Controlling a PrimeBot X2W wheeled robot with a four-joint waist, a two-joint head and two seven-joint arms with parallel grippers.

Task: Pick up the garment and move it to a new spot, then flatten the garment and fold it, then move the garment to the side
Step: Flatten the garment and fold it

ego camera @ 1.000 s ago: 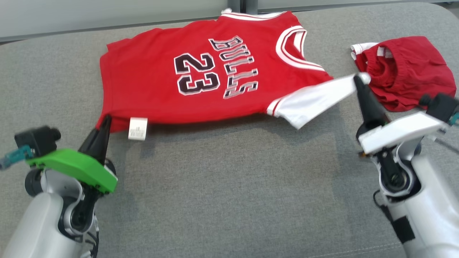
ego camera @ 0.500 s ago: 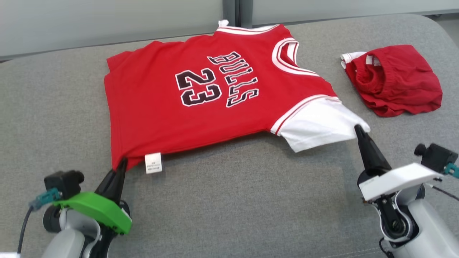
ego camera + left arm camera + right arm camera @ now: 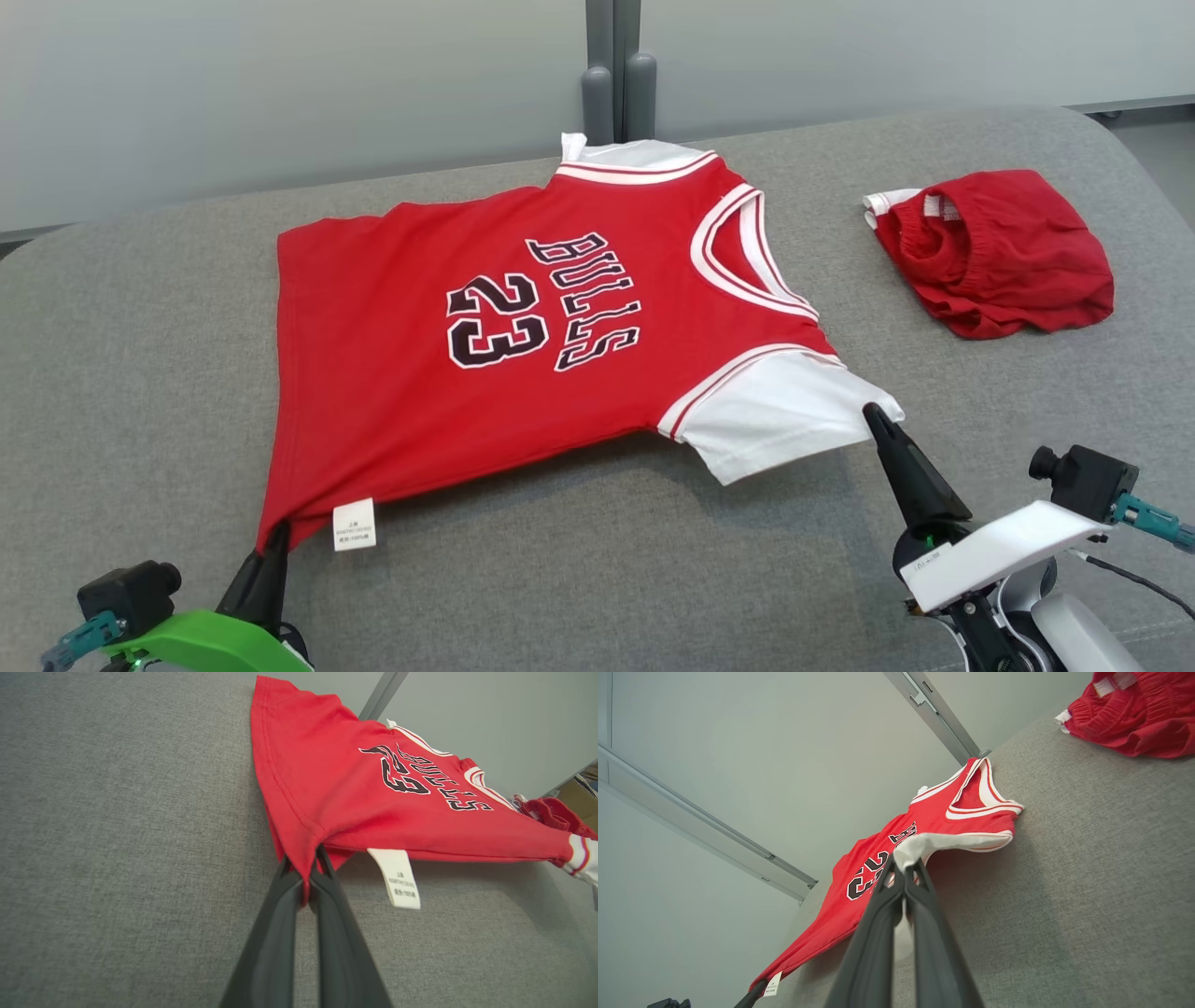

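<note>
Jaws on both arms are closed on the garment (image 3: 523,355), a red jersey with white sleeves lettered "BULLS 23". We find it spread face up across the middle of the grey upholstered surface (image 3: 597,579), with its far sleeve reaching the surface's far edge.

The left gripper (image 3: 277,537) pinches the near hem corner, toward the surface's near left corner. The left wrist view shows red cloth clamped between the two dark fingers. A white care label (image 3: 355,525) hangs from the hem just beside that grip.

The right gripper (image 3: 873,415) pinches the tip of the near white sleeve (image 3: 775,420), toward the near right of the surface. The right wrist view shows white cloth clamped between its fingers.

We note that the garment's near side, between the two grips, stands slightly off the surface with shadow beneath it, while the far side lies flat.

Red shorts (image 3: 1004,252) lie crumpled near the far right corner, well apart from the garment.
</note>
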